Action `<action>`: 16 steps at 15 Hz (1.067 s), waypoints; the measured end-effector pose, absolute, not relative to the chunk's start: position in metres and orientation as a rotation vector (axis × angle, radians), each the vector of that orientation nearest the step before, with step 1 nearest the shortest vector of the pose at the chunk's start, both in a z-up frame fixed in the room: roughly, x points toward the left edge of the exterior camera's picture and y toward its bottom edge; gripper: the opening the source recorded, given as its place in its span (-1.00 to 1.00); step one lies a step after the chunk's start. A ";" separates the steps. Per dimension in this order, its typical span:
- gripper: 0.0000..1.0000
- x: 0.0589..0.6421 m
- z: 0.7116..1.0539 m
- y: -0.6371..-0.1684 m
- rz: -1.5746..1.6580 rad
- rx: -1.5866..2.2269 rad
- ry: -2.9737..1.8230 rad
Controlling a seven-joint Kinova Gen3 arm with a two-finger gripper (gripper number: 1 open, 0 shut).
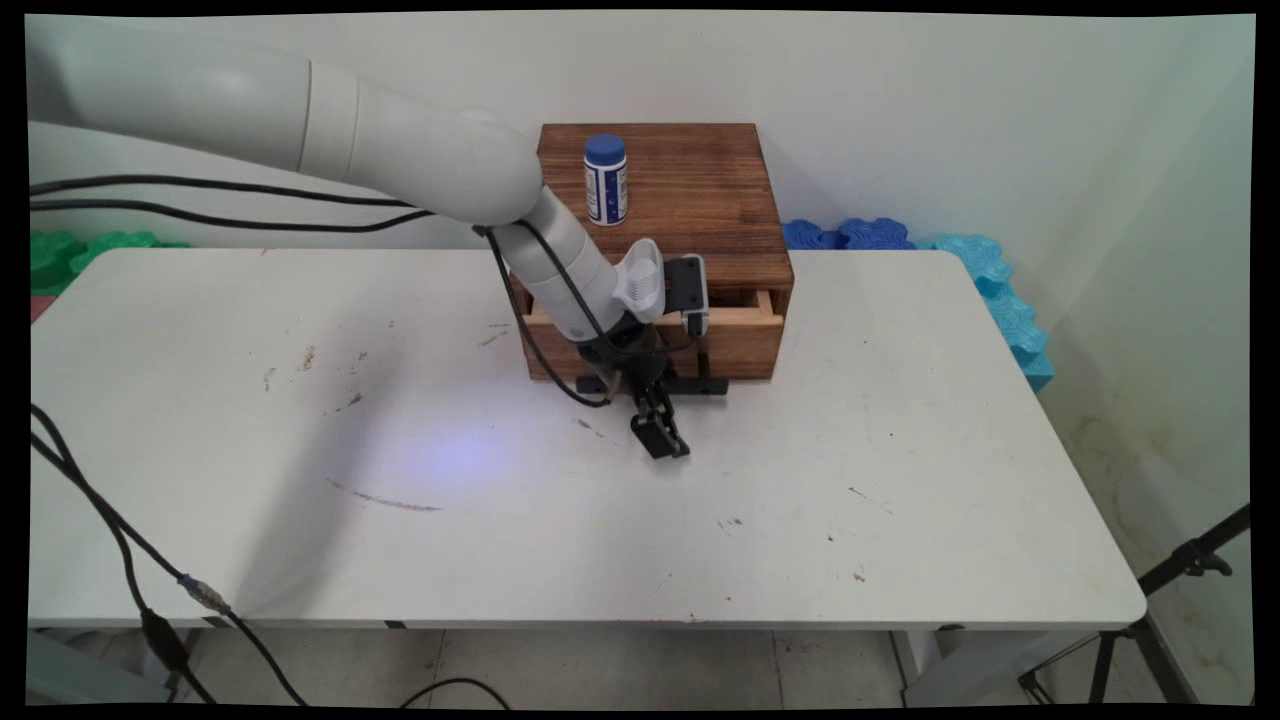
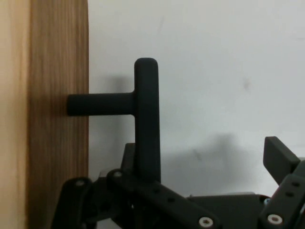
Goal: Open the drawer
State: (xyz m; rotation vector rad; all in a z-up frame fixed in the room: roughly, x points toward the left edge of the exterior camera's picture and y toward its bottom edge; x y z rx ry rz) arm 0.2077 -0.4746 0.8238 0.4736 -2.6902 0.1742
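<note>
Left of the wooden box [image 1: 690, 170]: green foam tiles [image 1: 90, 250] by the wall; black cables [image 1: 200, 215] run along the arm toward the box; white table [image 1: 300, 500] is scuffed and bare on that side.

At the box: it sits at the table's far edge, against the wall; a white bottle with a blue cap [image 1: 605, 180] stands upright on its top, left of centre; the drawer [image 1: 745, 312] in the box's front stands a little way out, with a slim gap showing above its pale rim; its black handle [image 1: 700, 385] juts forward from the drawer front, low down.

Gripper [image 1: 660, 440] hangs just in front of the box, below the handle, pointing down at the table; in the hand view the fingers are spread, one fingertip [image 2: 279, 160] well off to the side; the T-shaped handle [image 2: 147, 119] lies between them, close to the other side's linkage; nothing is pinched; drawer front [image 2: 57, 143] fills that view's left edge.

Status as visible: drawer partly out, handle within reach but not clamped.

Right of the box: blue foam tiles [image 1: 850, 235] along the wall; a black tripod leg [image 1: 1190, 570] beyond the table corner.
</note>
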 end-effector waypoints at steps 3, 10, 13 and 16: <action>1.00 0.205 0.830 -0.460 0.148 0.455 -2.686; 1.00 0.200 0.842 -0.432 0.109 0.425 -2.683; 1.00 0.198 0.848 -0.418 0.094 0.412 -2.683; 1.00 0.196 0.852 -0.408 0.086 0.405 -2.683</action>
